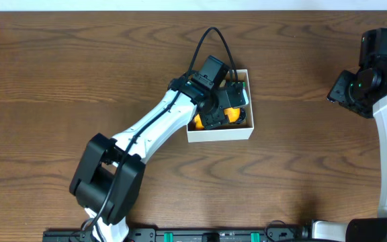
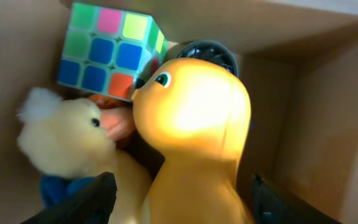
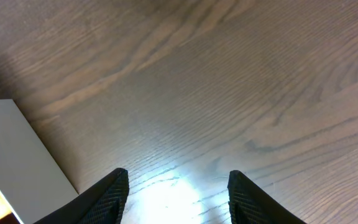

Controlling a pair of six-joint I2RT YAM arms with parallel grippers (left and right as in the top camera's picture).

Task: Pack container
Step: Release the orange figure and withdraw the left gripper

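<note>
The container (image 1: pixel 220 132) sits near the middle of the dark wooden counter (image 1: pixel 59 67), a square white cardboard box with low walls, turned slightly off square to the counter's edges. From inside, its floor and walls (image 2: pixel 316 93) are plain brown card. It is crowded: a glossy orange-yellow duck (image 2: pixel 197 124) lies on its side, its beak against a bright puzzle cube (image 2: pixel 110 53) propped in the far corner, with a fluffy pale chick (image 2: pixel 64 137) just beside the duck and a dark round object (image 2: pixel 210 53) behind its head. The left hand (image 2: pixel 182 183) reaches down into the box, fingers spread wide on either side of the duck's body, released rather than squeezing it. The right hand (image 3: pixel 179 186) hangs over bare counter well off to the right, fingers apart with nothing between them.
</note>
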